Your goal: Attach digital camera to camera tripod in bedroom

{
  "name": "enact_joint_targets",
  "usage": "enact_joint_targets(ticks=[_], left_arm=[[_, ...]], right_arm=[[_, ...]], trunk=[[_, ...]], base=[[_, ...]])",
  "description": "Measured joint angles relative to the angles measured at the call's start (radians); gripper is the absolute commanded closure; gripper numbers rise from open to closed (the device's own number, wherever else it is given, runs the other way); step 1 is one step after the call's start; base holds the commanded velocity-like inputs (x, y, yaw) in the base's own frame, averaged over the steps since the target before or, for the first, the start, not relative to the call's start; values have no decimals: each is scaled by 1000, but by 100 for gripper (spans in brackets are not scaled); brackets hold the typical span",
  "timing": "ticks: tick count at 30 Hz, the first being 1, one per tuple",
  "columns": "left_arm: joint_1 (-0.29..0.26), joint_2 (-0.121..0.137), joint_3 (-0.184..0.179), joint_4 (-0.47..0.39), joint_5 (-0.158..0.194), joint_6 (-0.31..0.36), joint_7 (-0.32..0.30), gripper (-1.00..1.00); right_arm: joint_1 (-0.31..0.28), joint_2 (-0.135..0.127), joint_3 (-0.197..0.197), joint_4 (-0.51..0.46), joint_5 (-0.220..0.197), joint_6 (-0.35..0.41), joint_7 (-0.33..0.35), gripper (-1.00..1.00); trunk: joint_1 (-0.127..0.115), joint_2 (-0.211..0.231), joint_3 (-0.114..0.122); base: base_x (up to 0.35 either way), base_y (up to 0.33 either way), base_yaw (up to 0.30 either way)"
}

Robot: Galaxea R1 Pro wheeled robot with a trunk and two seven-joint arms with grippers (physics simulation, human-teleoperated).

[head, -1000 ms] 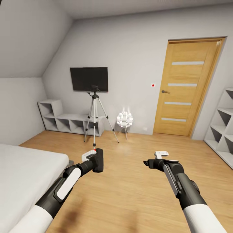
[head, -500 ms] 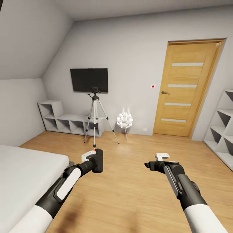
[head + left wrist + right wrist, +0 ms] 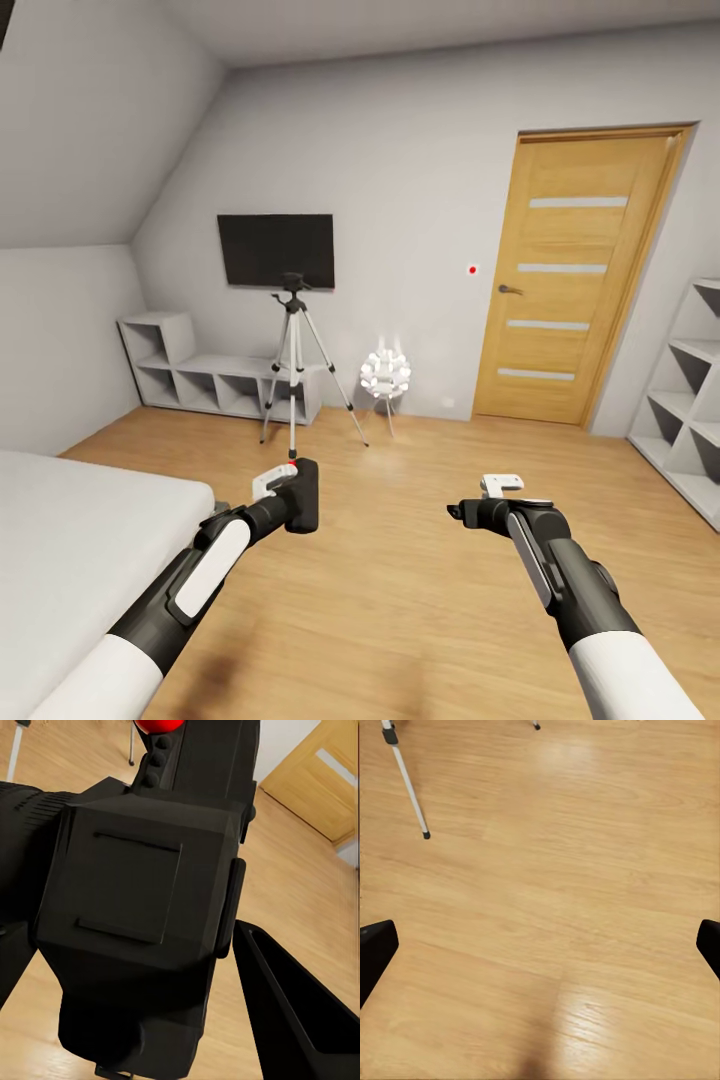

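The camera tripod (image 3: pixel 292 365) stands across the wooden floor in front of the black wall TV (image 3: pixel 276 250), its black head (image 3: pixel 293 282) bare. My left gripper (image 3: pixel 292 492) is shut on the digital camera (image 3: pixel 304 497), a black box held low at centre-left. In the left wrist view the digital camera (image 3: pixel 142 907) looms close, red button (image 3: pixel 157 724) at its edge, with one finger (image 3: pixel 292 1009) beside it. My right gripper (image 3: pixel 457 512) hangs open over bare floor, its fingertips (image 3: pixel 375 945) wide apart; a tripod leg (image 3: pixel 406 784) shows beyond.
A grey-framed white bed (image 3: pixel 70 540) fills the near left. A low grey cubby shelf (image 3: pixel 160 345) sits behind the tripod, a white petal lamp (image 3: pixel 385 375) to its right. A wooden door (image 3: pixel 570 280) and white shelving (image 3: pixel 695 390) are at the right.
The whole picture has shifted slightly downward, so the camera has moved. Both arms keep the same pose, and the digital camera stays in the left gripper.
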Motion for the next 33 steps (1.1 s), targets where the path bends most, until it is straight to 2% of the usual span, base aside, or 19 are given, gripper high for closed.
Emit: enact_joint_targets(ticks=[4,8,9,10,15,17,19,20,23,25,27,31,33], left_arm=[[0,1,-1,2,4,1,0,100],[0,4,0,48,7,8,-2,100],[0,6,0,80,6,13,-1,100],[0,8,0,150,9,16,-1,100],[0,4,-1,347,8,17,-1,100],[0,-5,-1,469,8,12,-2,100],[0,-23,-1,575,9,7,-5,100],[0,-41,-1,649,14,0,-7,100],[0,-77,-1,775,9,-13,-9,100],[4,-125,2,937,6,-58,-12,100],[1,-164,6,1019,7,-113,-11,100],[4,-196,1,1066,-2,-188,-10,100],[70,-207,-1,1087,-10,-256,-12,100]], right_arm=[[0,-1,-1,1,0,0,3,-100],[0,-23,-1,36,0,-2,0,-100],[0,-41,-1,77,2,-6,-1,-100],[0,-76,-2,185,7,-43,-5,-100],[0,-129,-1,418,2,-184,-7,-100],[0,-157,1,553,3,-270,-5,-100],[0,-179,4,692,4,-358,-4,-100],[0,-189,5,778,6,-416,-3,-100],[0,-198,8,913,9,-506,-2,-100],[4,-202,11,1039,34,-617,-1,-100],[5,-203,12,1080,69,-680,-1,-100],[10,-199,12,1103,116,-731,0,-100],[68,-193,12,1115,142,-755,2,-100]], trunk=[[-15,28,13],[-27,49,22],[-27,50,22],[-27,49,22],[-27,49,22],[-27,50,22],[-27,49,22],[-27,49,22],[-27,49,22],[-27,49,22],[-27,49,22],[-27,49,22],[-27,49,22]], base=[[0,0,0],[0,0,0],[0,0,0],[0,0,0],[0,0,0],[0,0,0],[0,0,0],[0,0,0],[0,0,0],[0,0,0],[0,0,0],[0,0,0],[0,0,0]])
